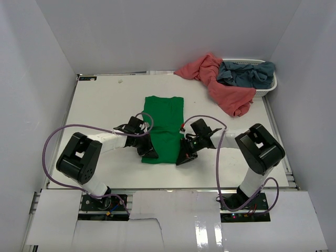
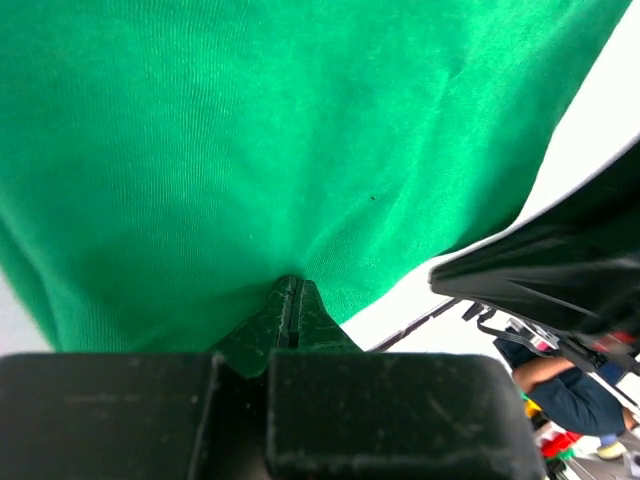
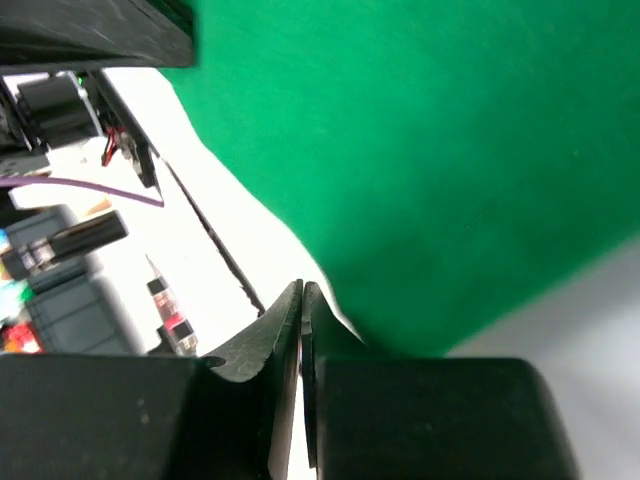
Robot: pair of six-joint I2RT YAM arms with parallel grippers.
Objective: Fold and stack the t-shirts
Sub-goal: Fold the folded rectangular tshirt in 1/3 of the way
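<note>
The green t-shirt (image 1: 164, 126) lies as a long folded strip on the middle of the white table (image 1: 105, 105). My left gripper (image 1: 149, 153) is at its near left corner, shut on the cloth; in the left wrist view its tips (image 2: 290, 283) pinch the green cloth (image 2: 250, 150), whose creases run into them. My right gripper (image 1: 184, 159) is at the near right corner, jaws closed; in the right wrist view its tips (image 3: 302, 290) meet the edge of the green cloth (image 3: 450, 150). The salmon-pink t-shirt (image 1: 220, 86) and the grey-blue t-shirt (image 1: 247, 73) lie crumpled at the back right.
A white slatted basket (image 1: 265, 90) stands at the back right corner; the grey-blue shirt lies in it and the pink shirt spills from it onto the table. White walls enclose the table. Purple cables loop beside both arms.
</note>
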